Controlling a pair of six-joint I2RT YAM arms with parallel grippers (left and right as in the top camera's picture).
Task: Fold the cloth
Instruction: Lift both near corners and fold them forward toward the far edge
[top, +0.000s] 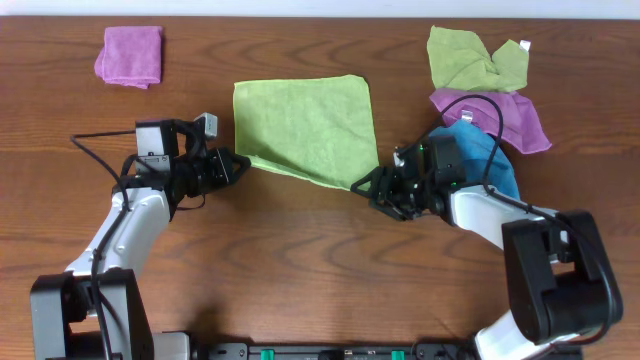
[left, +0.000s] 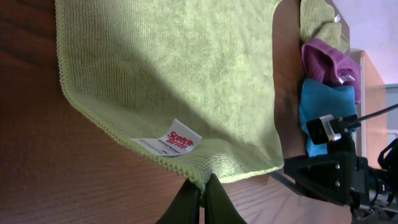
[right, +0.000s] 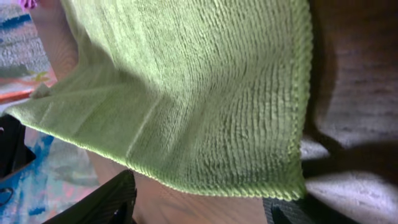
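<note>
A lime-green cloth (top: 305, 125) lies spread flat in the middle of the wooden table. My left gripper (top: 240, 162) is shut on its near-left corner. The left wrist view shows the cloth (left: 186, 74) with its white label (left: 177, 138) and the fingers (left: 203, 190) pinching the hem. My right gripper (top: 362, 185) is open at the near-right corner. In the right wrist view the cloth (right: 199, 93) hangs over the gap between the spread fingers (right: 199, 205), with its edge just above them.
A folded purple cloth (top: 130, 55) lies at the back left. At the back right is a pile: a crumpled green cloth (top: 475, 58), a purple cloth (top: 505, 118) and a blue cloth (top: 485, 165) beside my right arm.
</note>
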